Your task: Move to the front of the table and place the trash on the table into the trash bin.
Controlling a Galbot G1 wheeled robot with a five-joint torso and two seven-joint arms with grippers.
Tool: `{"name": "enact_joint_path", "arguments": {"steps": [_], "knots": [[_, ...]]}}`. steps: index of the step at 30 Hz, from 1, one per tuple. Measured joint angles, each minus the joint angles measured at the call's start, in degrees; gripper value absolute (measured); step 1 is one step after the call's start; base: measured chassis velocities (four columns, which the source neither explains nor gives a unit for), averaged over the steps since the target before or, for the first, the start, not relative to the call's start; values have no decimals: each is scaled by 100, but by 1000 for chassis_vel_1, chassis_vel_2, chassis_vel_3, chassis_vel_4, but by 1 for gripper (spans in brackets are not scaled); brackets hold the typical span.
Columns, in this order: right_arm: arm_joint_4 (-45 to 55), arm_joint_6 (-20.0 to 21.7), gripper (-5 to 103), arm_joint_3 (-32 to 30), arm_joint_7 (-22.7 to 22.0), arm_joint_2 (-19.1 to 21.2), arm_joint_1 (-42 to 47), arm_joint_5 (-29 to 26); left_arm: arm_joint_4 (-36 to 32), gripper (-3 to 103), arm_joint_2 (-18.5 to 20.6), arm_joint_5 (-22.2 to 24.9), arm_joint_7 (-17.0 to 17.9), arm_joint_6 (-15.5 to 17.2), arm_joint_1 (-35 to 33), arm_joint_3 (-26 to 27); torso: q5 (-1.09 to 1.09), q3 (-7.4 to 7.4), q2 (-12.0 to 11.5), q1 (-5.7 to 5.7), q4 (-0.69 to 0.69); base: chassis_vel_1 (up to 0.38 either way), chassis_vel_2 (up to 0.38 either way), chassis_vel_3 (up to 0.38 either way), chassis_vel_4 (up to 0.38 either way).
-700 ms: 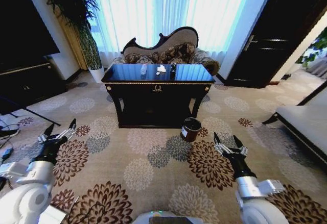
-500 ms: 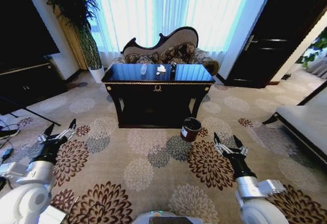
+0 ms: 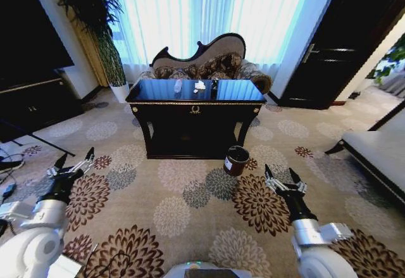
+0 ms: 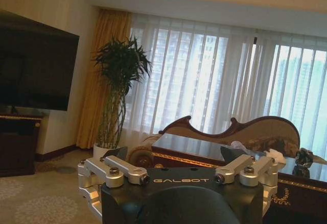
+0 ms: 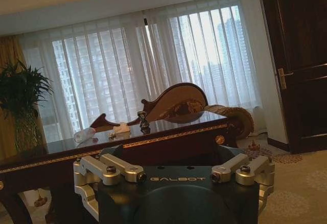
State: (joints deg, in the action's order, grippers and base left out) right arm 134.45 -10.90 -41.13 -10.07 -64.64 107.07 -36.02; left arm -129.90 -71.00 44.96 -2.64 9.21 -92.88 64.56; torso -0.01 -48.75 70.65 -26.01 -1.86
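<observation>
- Step in hand: the approach drive. The desk (image 3: 195, 104) sits in the upper centre of the head view, well apart from the robot, with open patterned carpet (image 3: 190, 195) between.
- Recommended: drive straight ahead and stop square to the desk front, close enough to reach the top. Pass left of the trash bin (image 3: 236, 161), which stands on the carpet just right of centre, near the desk's right front leg.
- Left gripper (image 3: 74, 163), lower left: fingers apart, holding nothing.
- Right gripper (image 3: 285, 181), lower right: fingers apart, holding nothing.
- Trash: clear bottle (image 3: 178, 86), white tissue (image 3: 200, 85) and dark can (image 3: 214, 87) lie in a row toward the rear of the glossy black, gold-trimmed desk top.
- Bin: small black cylinder with a white label.
</observation>
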Motion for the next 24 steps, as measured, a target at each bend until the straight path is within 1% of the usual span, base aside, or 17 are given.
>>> {"name": "enact_joint_path", "arguments": {"steps": [24], "knots": [[0, 0, 100, 0, 0, 0, 0, 0, 0, 100, 0, 0, 0, 0, 0, 0, 0, 0, 0, 0, 0, 0, 0, 0, 0]]}}
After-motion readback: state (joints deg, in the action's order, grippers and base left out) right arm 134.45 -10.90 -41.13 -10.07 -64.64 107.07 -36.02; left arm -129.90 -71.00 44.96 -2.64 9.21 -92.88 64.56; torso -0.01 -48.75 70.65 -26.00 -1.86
